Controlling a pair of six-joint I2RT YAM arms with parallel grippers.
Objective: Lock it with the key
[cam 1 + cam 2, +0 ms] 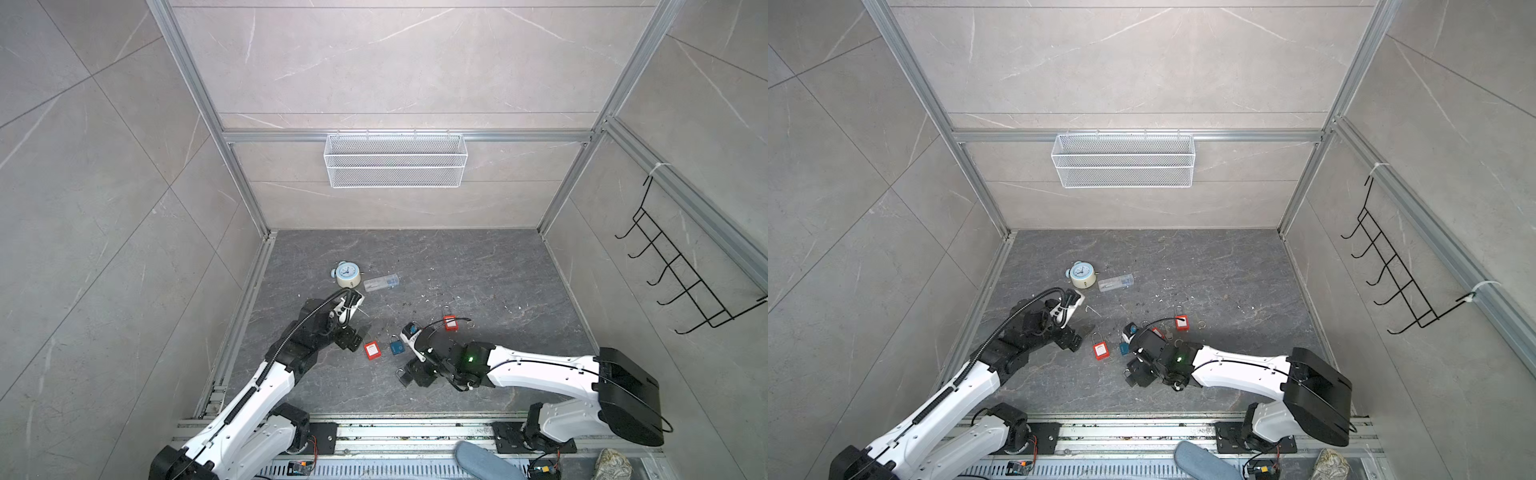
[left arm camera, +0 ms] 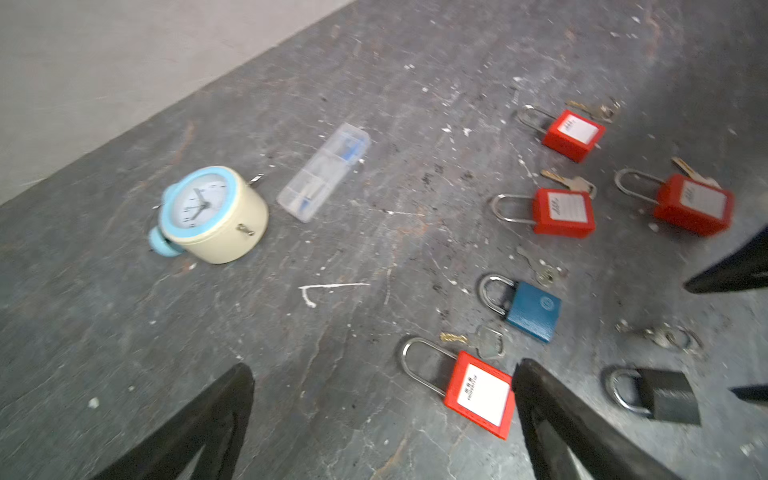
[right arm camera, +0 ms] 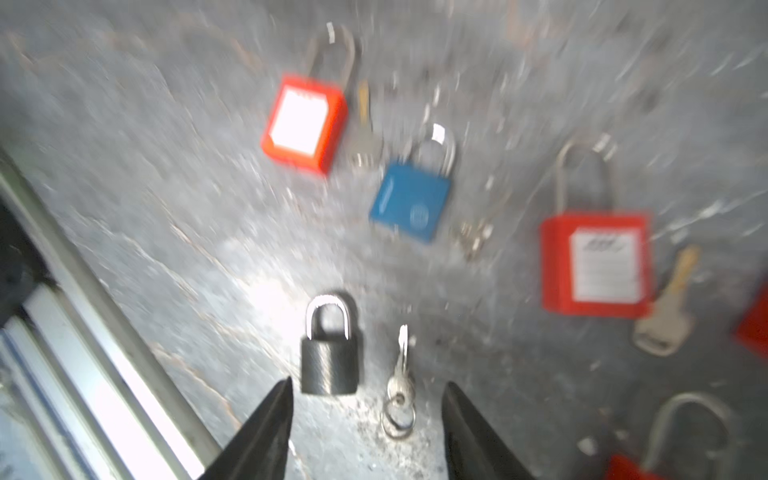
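Grey stone-look slab (image 1: 457,266), scuffed and flecked white, pale tiled walls (image 1: 395,62) around it. Both top views: blue padlock (image 1: 397,347) sits mid-floor and serves as marker. The black padlock (image 1: 402,377) lies near it on the side toward the arm bases, not touching. The right gripper (image 1: 417,372) hangs just beside that black lock; jaw spread is unreadable from above. The left gripper (image 1: 349,337) sits left of the blue padlock, with a red padlock (image 1: 372,350) between them. Left wrist view: left gripper (image 2: 382,368) is spread wide with nothing in it, one finger close beside the red padlock's body. The black padlock and its likely key (image 2: 658,334) lie near the blue padlock, each apart from it. Right wrist view, blurred: right gripper (image 3: 366,384) has its fingers parted and is empty. The black padlock (image 3: 330,361) and key lie side by side just ahead of its tips, a gap between them, the blue padlock farther out. Blur hides whether the shackle is latched. Judgement: the lock is small, dense, rigid metal with smooth faces, so it is likely to skid if nudged. Pinch it across the flat body, leaving the keyway end and shackle free. The key is thin, lies flat and is hard to get under. Take it by the head; the split ring (image 3: 399,419) will dangle and may snag.
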